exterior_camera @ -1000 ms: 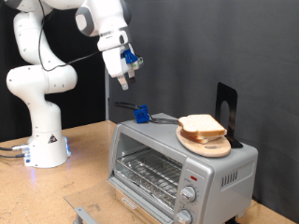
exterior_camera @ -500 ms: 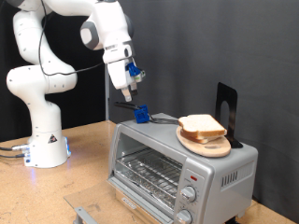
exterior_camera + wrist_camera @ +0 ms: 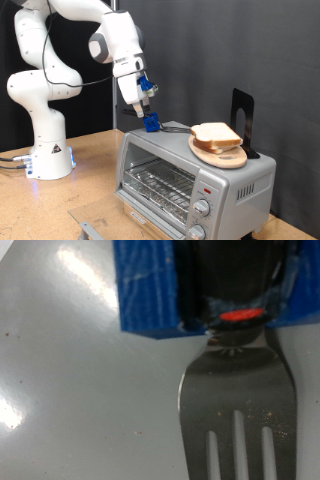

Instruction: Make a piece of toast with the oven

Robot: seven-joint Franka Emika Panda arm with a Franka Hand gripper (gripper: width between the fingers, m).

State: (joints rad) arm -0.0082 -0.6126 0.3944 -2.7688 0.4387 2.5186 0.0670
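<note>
Pale square bread slice [image 3: 215, 133] on silver-grey toaster oven [image 3: 190, 175]; gripper [image 3: 142, 108] has descended over blue-handled fork [image 3: 153, 123]; finger opening unclear.

One oven [image 3: 190, 175], two bread slices [image 3: 216, 134], one wooden plate [image 3: 220, 156], one fork [image 3: 235, 405].
</note>
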